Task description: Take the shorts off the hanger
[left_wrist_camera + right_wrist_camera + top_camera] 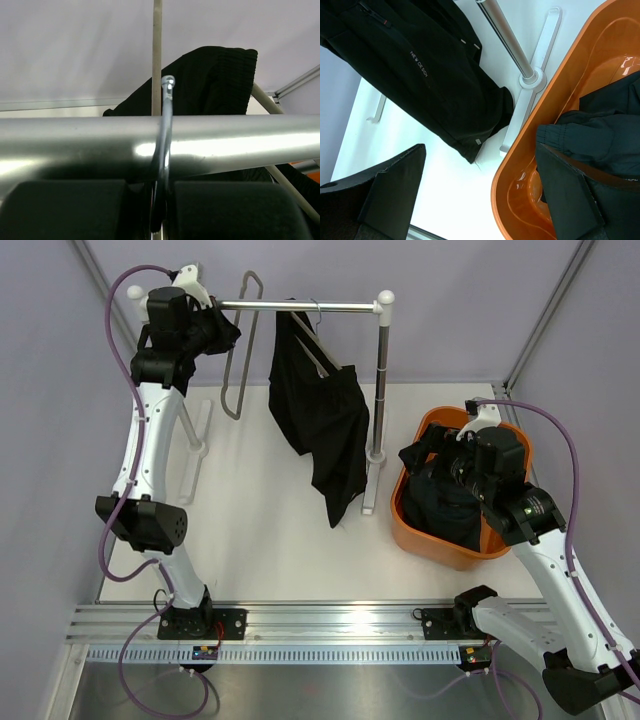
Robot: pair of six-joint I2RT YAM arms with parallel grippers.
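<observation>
Up at the rail (300, 307), your L gripper (159, 210) looks pinched shut steadying the hanger hook (167, 107), shorts (320, 420) hanging from another hanger, R gripper (480, 182) wide, empty over the orange bin (432, 542); next, let L release the empty hanger on the rail.

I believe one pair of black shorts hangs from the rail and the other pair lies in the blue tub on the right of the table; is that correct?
Not quite: the tub is orange, not blue, as the top external and right wrist views both show. The rest holds: one pair of black shorts hangs from the rail and the other pair lies in the tub on the right of the table.
</observation>
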